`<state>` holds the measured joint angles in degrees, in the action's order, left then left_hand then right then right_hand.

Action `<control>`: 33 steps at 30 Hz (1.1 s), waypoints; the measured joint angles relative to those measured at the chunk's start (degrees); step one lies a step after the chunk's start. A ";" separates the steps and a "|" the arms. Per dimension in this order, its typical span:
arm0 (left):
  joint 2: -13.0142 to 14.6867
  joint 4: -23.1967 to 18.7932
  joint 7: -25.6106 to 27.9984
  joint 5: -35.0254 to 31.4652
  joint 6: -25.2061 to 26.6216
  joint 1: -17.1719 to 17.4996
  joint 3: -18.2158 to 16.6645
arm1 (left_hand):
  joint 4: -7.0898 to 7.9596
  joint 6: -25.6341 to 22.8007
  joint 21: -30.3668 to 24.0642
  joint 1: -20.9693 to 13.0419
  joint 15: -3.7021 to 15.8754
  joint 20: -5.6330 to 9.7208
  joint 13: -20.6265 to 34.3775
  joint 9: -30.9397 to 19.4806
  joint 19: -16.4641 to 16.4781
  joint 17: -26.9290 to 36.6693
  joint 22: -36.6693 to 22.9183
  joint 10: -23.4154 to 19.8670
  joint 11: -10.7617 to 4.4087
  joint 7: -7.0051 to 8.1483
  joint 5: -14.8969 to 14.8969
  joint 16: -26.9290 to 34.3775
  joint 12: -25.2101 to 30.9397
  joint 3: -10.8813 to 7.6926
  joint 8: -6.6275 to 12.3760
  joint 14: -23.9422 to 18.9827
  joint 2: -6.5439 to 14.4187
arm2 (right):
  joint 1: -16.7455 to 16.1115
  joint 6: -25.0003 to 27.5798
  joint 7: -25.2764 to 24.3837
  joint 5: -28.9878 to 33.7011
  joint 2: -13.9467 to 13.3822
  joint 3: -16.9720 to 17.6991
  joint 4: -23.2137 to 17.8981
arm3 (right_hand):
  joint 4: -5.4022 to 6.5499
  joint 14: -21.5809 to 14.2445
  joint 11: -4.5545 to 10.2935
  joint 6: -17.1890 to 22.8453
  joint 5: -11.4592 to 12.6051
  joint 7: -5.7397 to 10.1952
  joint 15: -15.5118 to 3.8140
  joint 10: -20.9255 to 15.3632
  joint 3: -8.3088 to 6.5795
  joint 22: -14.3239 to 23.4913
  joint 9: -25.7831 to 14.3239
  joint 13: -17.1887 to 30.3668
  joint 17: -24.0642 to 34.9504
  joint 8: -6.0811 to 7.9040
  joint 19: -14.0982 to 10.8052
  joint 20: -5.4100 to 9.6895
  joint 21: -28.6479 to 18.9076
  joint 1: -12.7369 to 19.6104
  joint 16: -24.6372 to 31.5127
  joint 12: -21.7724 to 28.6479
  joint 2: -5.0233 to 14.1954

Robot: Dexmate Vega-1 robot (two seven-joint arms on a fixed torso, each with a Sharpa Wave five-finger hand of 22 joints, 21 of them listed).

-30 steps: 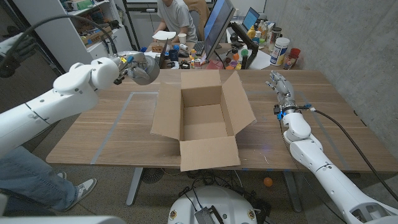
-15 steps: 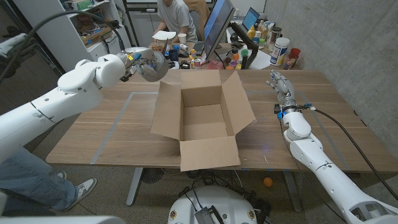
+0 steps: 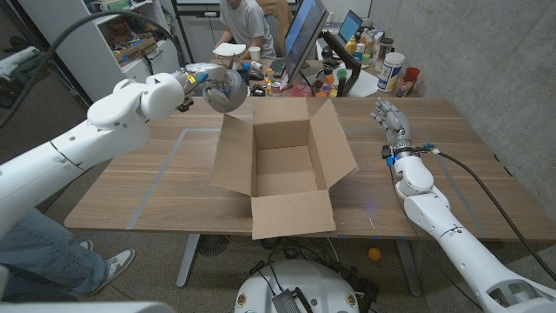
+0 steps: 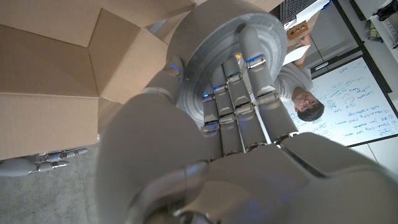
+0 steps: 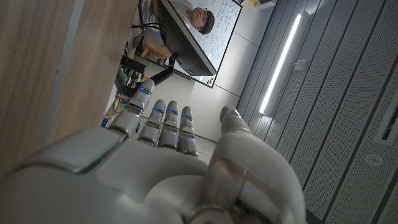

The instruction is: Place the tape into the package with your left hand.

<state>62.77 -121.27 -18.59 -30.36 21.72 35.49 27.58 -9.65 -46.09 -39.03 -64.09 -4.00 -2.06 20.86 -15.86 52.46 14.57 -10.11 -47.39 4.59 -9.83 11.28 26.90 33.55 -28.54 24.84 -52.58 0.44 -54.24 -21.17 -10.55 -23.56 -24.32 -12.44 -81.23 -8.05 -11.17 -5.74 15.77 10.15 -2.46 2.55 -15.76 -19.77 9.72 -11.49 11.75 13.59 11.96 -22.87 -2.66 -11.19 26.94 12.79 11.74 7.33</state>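
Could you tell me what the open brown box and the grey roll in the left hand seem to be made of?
The open brown box: plain matte cardboard, with creased flaps. The grey roll held by the left hand: probably tape, smooth with a dull sheen and concentric ridges on its flat face; it could be plastic.

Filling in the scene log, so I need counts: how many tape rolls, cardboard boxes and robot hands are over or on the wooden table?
Tape roll: 1, held by the left hand
Cardboard box: 1, flaps open
Robot hands: 2, left hand and right hand
Total: 4
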 measured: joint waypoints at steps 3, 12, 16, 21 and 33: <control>-0.53 -0.24 -0.64 -0.60 -1.02 -0.36 0.28 | 0.00 0.00 0.00 0.00 0.00 0.00 0.46 0.00 0.00 0.00 0.00 0.00 0.00 0.00 0.00 -0.02 -0.12 0.00 0.00 0.00 0.00 | 0.11 -0.10 0.19 -0.11 0.14 -0.17 0.20 | 0.00 0.00 0.00 0.00 0.00 0.00 0.00 0.00 0.00 0.00 0.00 0.00 0.00 0.00 0.00 0.00 0.00 0.00 0.00 0.00 0.00; -1.86 -0.87 -1.74 -1.40 -3.31 -0.94 0.79 | 0.00 0.00 -0.01 0.00 0.01 -0.32 0.48 0.00 -0.31 0.00 -0.01 0.00 0.00 0.00 0.00 -0.18 -0.29 0.00 0.00 0.01 0.00 | 0.13 -0.17 0.59 -0.15 0.19 -0.38 0.35 | 0.24 0.00 0.00 0.00 0.00 0.00 0.00 0.00 0.24 0.00 0.00 0.00 0.00 0.00 0.00 0.00 0.00 0.00 0.00 0.00 0.00; -2.26 -1.13 -2.07 -1.62 -4.21 -1.10 0.94 | 0.00 0.00 -0.01 0.00 0.02 -0.32 0.50 0.00 -0.30 0.00 -0.01 0.00 0.00 0.00 0.00 -0.19 -0.34 0.00 0.00 0.02 0.00 | 0.13 -0.17 0.64 -0.13 0.07 -0.41 0.35 | 0.24 0.00 0.00 0.00 0.00 0.00 0.00 0.00 0.23 0.00 0.00 0.00 0.00 0.00 0.00 0.00 0.00 0.00 0.00 0.00 0.00; -3.07 -1.64 -2.56 -1.85 -5.65 -1.29 1.11 | 0.00 0.00 -0.02 0.00 0.03 -0.32 0.84 0.00 -0.30 0.00 -0.01 -0.01 0.01 0.00 0.00 -0.28 -0.44 0.00 0.00 0.03 0.00 | 0.16 -0.17 0.70 -0.06 -0.08 -0.42 0.24 | 0.24 0.00 0.00 0.00 0.00 0.00 0.00 0.00 0.23 0.00 0.00 0.00 0.00 0.00 0.00 0.00 0.00 0.00 0.00 0.00 0.00; -4.48 -2.45 -2.70 -1.09 -7.55 -0.89 1.10 | 0.00 0.00 -0.42 0.00 -0.01 -0.20 1.33 0.00 -0.83 0.00 -0.06 -0.01 0.01 0.00 0.00 -0.31 -0.79 0.00 0.00 -0.01 0.00 | 0.18 0.10 0.79 -0.16 -0.30 -0.15 0.27 | 0.24 0.00 0.00 0.00 0.00 0.00 0.00 0.00 0.23 0.00 0.00 0.00 0.00 0.00 0.00 0.00 0.00 0.00 0.00 0.00 0.00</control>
<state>58.28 -123.73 -21.29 -31.45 14.17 34.60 28.69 -9.65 -46.09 -39.45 -64.09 -4.01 -2.26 22.19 -15.86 51.62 14.57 -10.17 -47.40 4.59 -9.83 11.28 26.59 32.75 -28.54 24.84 -52.59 0.44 -54.07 -21.07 -9.75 -23.71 -24.61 -12.59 -80.96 -7.81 -11.16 -5.74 15.77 10.15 -2.46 2.55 -15.76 -19.54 9.72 -11.49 11.75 13.59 11.96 -22.87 -2.66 -11.19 26.94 12.80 11.74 7.33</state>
